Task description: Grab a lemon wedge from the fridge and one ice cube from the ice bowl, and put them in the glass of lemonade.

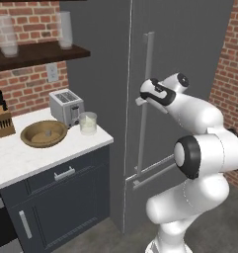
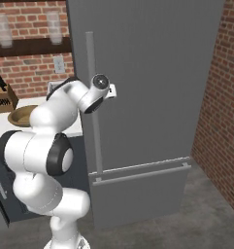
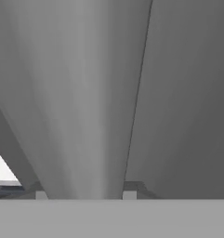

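Counter (image 1: 12, 158) at far left, carrying knife block (image 1: 2, 121), ice bowl (image 1: 44, 133), toaster (image 1: 66, 106) and glass of lemonade (image 1: 88, 123) just right of the bowl. Shelf (image 1: 36, 53) above with tall frosted glasses (image 1: 6, 34). Further right, fridge (image 1: 189, 49), doors shut, long vertical handle (image 1: 144, 99) down its front. Gripper (image 1: 140, 100) at that handle, closed partway around the bar, which fills the hand view between the fingers. Brick wall (image 2: 218, 97) at far right.
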Robot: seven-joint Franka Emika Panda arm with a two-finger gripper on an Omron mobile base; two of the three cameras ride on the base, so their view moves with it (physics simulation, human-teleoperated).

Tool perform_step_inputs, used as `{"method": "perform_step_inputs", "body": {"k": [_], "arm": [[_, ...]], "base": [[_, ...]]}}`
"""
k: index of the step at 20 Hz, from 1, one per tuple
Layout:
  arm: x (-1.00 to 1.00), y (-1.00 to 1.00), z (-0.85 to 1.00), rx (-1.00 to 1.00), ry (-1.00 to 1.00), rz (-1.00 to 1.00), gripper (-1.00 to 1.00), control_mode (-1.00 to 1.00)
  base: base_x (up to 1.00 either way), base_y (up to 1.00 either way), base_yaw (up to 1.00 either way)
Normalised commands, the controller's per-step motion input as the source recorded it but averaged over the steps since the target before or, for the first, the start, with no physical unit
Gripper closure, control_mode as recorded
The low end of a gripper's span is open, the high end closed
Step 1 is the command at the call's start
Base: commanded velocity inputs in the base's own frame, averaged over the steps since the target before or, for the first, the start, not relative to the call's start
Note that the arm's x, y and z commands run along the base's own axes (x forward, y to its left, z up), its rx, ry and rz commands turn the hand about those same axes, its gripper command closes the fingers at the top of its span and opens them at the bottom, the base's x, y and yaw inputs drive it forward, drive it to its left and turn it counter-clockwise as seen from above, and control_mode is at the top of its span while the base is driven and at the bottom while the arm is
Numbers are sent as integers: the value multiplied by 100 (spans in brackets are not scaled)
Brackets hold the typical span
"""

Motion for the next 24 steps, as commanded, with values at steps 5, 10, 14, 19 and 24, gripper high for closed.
{"method": "perform_step_inputs", "body": {"k": [5,10,14,19,24], "arm": [[0,-66,6,0,0,-9,100,-100],[0,-76,4,0,0,-12,100,-100],[-2,-84,0,0,0,-10,100,-100],[-16,-95,0,3,0,-7,100,-100],[-26,-99,1,4,0,-7,100,-100]], "base": [[0,0,0],[0,0,0],[0,0,0],[0,0,0],[0,0,0]]}}
